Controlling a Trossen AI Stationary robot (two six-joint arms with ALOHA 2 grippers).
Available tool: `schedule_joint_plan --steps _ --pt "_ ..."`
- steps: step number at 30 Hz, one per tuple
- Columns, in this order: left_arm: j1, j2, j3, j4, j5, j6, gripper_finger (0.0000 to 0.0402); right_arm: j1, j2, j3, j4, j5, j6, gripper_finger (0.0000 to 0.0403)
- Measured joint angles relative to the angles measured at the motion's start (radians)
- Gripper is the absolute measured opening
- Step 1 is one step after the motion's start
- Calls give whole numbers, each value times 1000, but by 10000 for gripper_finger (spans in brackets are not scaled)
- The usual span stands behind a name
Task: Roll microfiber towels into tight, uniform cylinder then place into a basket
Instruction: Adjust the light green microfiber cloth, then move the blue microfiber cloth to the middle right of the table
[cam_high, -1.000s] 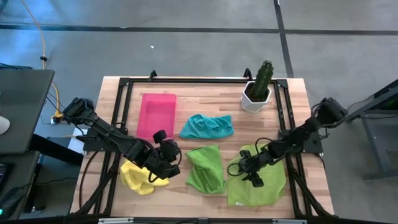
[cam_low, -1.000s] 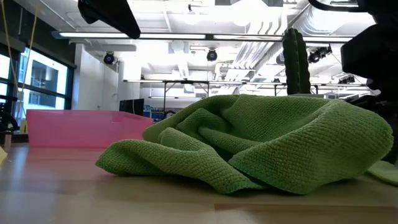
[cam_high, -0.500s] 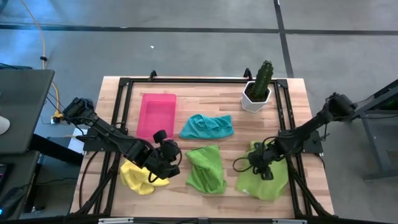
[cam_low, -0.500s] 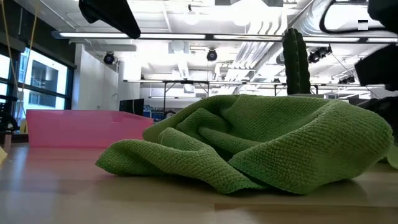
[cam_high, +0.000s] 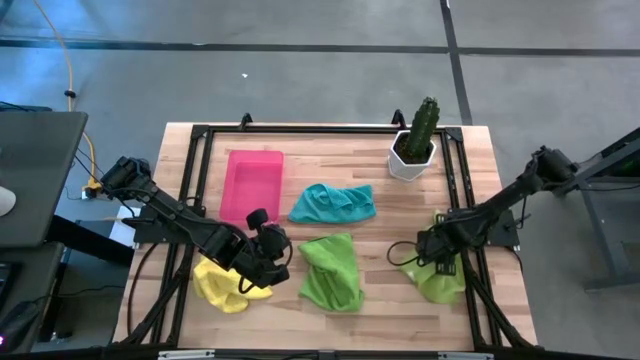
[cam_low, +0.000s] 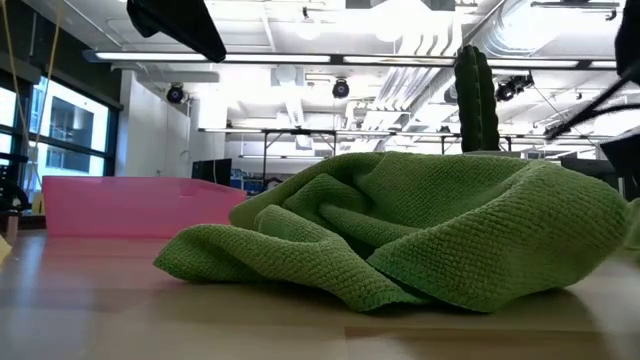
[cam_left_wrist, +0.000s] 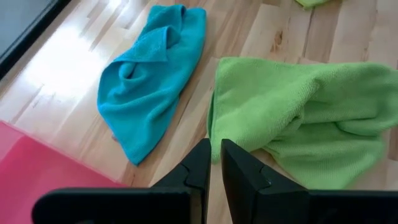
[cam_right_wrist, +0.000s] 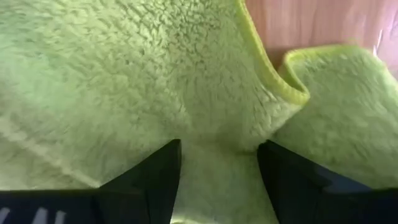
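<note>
The larger lime green towel (cam_high: 442, 275) lies bunched near the table's right edge, and my right gripper (cam_high: 424, 250) is part open on it. A smaller green towel (cam_high: 332, 270) lies crumpled at the front middle and fills the low view (cam_low: 420, 235). A teal towel (cam_high: 333, 202) lies behind it. A yellow towel (cam_high: 222, 282) lies at the front left. My left gripper (cam_high: 280, 262) is shut and empty between the yellow and green towels. The pink basket (cam_high: 251, 183) stands at the far left. My right gripper rests on the lime towel's fleecy cloth (cam_right_wrist: 214, 149) with its two fingers (cam_right_wrist: 149, 177) apart, close to a hemmed edge (cam_right_wrist: 267, 74). It comes from above. One layer or several, I cannot tell. The towel rests on the table, folded over itself and slack.
A white pot with a green cactus (cam_high: 415, 145) stands at the far right. The table's black frame rails (cam_high: 455, 200) run beside the right gripper. Bare wood (cam_high: 390, 310) lies between the green towel and the lime towel.
My right gripper has gone toward the table's right edge and a little toward the far edge, drawing the lime towel with it. The towel was spread wide and is now folded over and bunched: its left part has moved right, while its right edge has stayed.
</note>
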Motion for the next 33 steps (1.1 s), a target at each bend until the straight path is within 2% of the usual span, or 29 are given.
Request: schedule_joint_plan --steps 7,10,14,19,21,23,25,30,33 --pt "0 0 0 0 -31 1 30 -3 -1 155 -128 5 13 204" --pt "1 0 0 1 -43 0 30 -3 -2 227 -134 94 10 204" --pt "8 0 0 2 -43 0 30 -3 -2 261 -2 357 -13 204" --pt "8 0 0 3 -42 0 30 -27 -1 216 343 806 -239 204" --pt "8 0 0 3 -40 0 30 -70 0 194 509 920 -305 204" --pt "8 0 0 3 -39 0 30 -132 0 174 636 925 -325 204" --pt "8 0 0 3 -39 0 30 -209 3 165 711 871 -328 204" --pt "8 0 0 6 -27 -1 30 -410 25 160 773 681 -263 204" --pt "8 0 0 7 0 -1 30 -510 69 160 830 518 -218 204"
